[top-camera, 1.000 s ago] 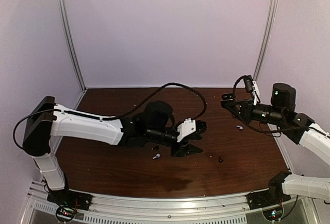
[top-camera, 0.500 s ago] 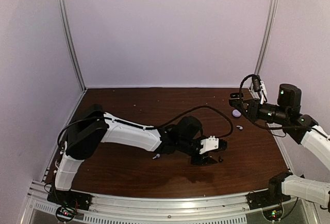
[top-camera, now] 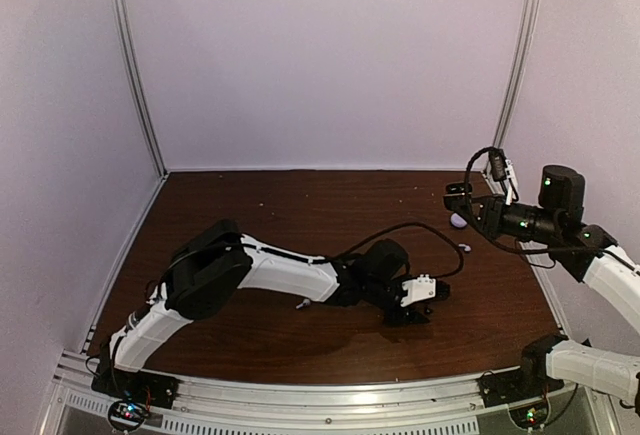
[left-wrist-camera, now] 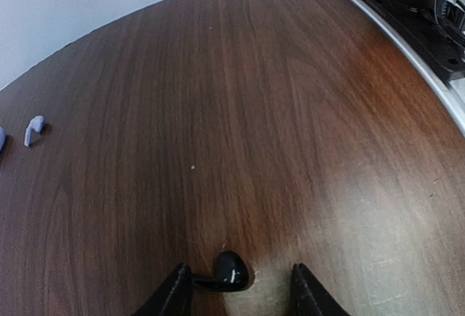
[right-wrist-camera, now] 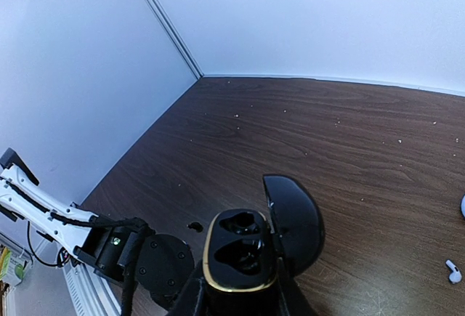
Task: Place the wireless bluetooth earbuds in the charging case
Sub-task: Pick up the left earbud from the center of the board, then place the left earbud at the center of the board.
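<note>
A black earbud (left-wrist-camera: 231,271) lies on the table between the fingertips of my left gripper (left-wrist-camera: 240,288), which is open; the bud's stem reaches the left finger and a gap separates it from the right one. From above, the left gripper (top-camera: 416,305) is low over the table and covers that bud. My right gripper (right-wrist-camera: 243,298) is shut on the black charging case (right-wrist-camera: 243,258), lid (right-wrist-camera: 294,221) open, both sockets empty, held above the table at the right (top-camera: 462,195). White earbuds lie at the right (top-camera: 465,247) and mid-front (top-camera: 300,304).
A small white case (top-camera: 458,220) sits on the table just below the right gripper. A black earbud (right-wrist-camera: 195,225) lies beside the left arm's wrist (right-wrist-camera: 156,258) in the right wrist view. The table's edge rail (left-wrist-camera: 436,62) runs some way in front of the left gripper.
The left arm has swept rightward across the table and lowered its open jaws around the black earbud. The right gripper drew back slightly to the right, uncovering the white case.
</note>
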Robot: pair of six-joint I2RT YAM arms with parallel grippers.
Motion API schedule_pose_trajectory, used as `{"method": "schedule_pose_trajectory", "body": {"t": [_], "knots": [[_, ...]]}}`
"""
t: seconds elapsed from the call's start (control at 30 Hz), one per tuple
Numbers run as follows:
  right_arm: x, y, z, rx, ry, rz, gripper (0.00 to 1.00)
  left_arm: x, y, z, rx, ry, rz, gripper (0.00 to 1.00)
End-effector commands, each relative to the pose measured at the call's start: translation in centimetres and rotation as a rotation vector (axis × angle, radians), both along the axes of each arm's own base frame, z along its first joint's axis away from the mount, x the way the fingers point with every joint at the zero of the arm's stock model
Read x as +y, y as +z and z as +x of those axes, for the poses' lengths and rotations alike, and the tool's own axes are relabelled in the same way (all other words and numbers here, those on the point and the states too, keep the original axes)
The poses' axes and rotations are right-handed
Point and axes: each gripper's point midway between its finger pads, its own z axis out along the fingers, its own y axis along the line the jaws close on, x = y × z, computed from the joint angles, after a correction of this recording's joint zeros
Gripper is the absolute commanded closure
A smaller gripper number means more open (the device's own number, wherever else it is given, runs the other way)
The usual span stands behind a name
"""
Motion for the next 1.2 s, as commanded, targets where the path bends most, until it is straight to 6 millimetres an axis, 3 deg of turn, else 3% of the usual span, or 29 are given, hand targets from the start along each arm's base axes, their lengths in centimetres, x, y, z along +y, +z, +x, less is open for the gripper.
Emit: {"method": "schedule_pose_trajectory", "body": {"t": [0.0,0.33,0.7,0.93,1.17], "knots": [[0.0,0.6,-0.3,-0.022,0.012,0.015,1.0,-0.9,-0.6,0.6,0.0,0.034,0.003,0.55],[-0.1,0.6,-0.4,-0.028,0.011,0.012,1.0,0.0,-2.3,1.6,0.009,0.089,0.049,0.73],[0.0,0.6,-0.5,-0.031,0.017,0.017,1.0,2.9,-0.3,3.0,0.067,0.137,0.004,0.84],[0.0,0.4,-0.5,-0.031,0.021,0.019,1.0,4.6,-0.2,2.8,0.092,0.146,0.004,0.86],[0.2,0.3,-0.7,-0.026,0.035,0.026,1.0,6.3,1.9,1.6,0.121,0.113,-0.023,0.87]]}}
